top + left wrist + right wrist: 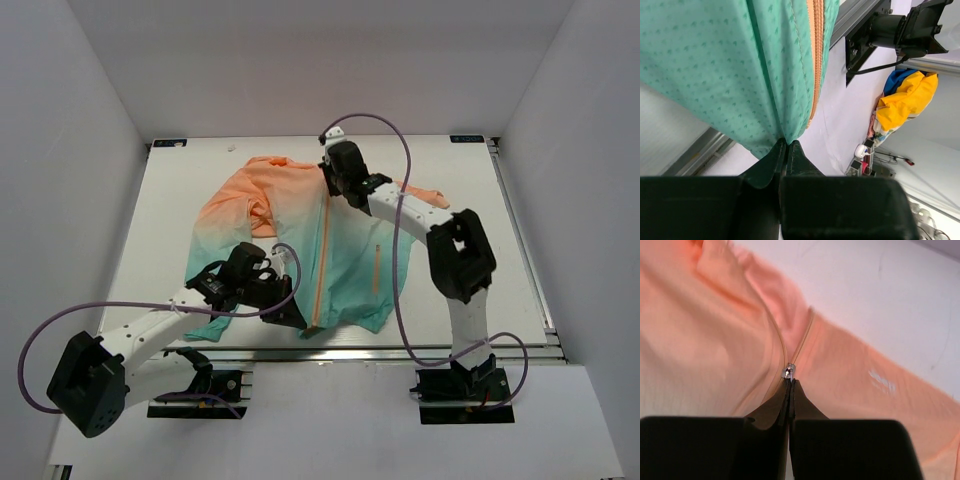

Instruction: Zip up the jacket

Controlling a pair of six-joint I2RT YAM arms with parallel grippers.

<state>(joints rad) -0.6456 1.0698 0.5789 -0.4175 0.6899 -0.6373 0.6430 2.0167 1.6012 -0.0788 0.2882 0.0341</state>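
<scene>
Jacket [350, 255] lies front-up on the table [170, 220], hood away from the arms. The left gripper [296, 316] pinches the teal hem [767, 132] beside the zipper [321, 270]; the right gripper [790, 385] is pressed together on the slider pull [788, 372] near the collar. Hold the hem taut and draw the pull straight along the teeth, so no thin fabric snags.

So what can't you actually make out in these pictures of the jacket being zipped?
- Right wrist view: the right gripper, shut on the zipper pull, hides most of it; surrounding fabric is blurred.
- Top view: that gripper covers the zipper's upper end on the jacket.
- Top view: the left gripper covers the hem it pinches.
- Left wrist view: the colourful background clutter is too small to identify.
</scene>
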